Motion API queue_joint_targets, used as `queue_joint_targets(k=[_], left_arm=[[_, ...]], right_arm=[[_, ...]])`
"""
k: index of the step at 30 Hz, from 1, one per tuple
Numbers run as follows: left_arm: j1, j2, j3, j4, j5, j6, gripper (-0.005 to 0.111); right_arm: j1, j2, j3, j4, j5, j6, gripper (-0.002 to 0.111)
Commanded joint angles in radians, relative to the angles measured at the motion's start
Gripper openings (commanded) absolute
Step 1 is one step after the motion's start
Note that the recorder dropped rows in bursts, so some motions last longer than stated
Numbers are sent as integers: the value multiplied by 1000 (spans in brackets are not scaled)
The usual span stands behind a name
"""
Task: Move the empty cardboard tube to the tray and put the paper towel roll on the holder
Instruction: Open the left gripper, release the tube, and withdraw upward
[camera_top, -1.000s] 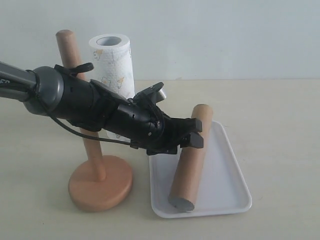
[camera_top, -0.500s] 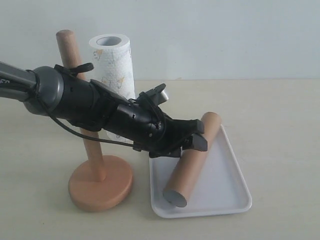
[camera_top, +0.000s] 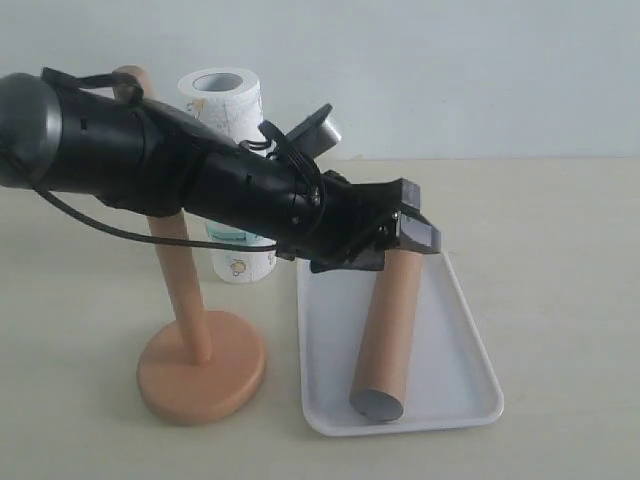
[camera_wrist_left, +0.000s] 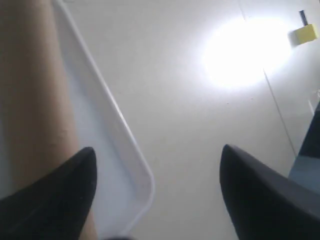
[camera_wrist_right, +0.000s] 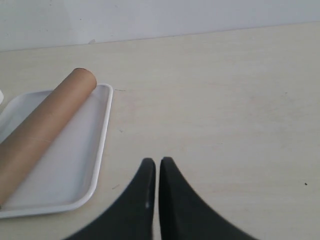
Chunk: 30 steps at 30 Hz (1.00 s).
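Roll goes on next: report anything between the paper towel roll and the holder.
The left arm crosses in front of both the paper towel roll and the post of the holder. Nothing else shows between them.

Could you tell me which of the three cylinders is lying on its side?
The plain brown cardboard tube, lying in the white tray; the white paper roll and wooden post stand upright.

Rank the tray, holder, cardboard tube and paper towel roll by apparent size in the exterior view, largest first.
1. tray
2. holder
3. cardboard tube and paper towel roll: unsure, since the roll stands farther back, half hidden by the left arm.
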Motion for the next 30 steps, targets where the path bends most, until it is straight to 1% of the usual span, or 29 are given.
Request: queue_joint_targets(k=[1,10,17,19,20,23,25,26,30], left_arm=[[5,-72,-5,8,64,-4,66],[5,-209,-5,14,165,-13,65],[-6,-331,-5,6,233,-20,54],[-10,-368,-5,4,265,-20,48],[-12,-383,-5,4,281,-20,43],[-12,-435,-5,10,361,-20,23],[-12,-476,-5,16,410,-16,6],[-12,-492,-5,23,432,-11,4],[-12,-589,0,40,492,-13,4]], right_arm=[[-3,-4,-1,1,-3,-2,3],[-3,-4,-1,1,-3,-2,3],[-3,-4,-1,1,-3,-2,3],[-3,-4,-1,1,-3,-2,3],[-3,-4,-1,1,-3,-2,3],[-3,-4,-1,1,-3,-2,3],[-3,-4,-1,1,-3,-2,3],[-3,-4,-1,1,-3,-2,3],[-3,-4,-1,1,-3,-2,3]])
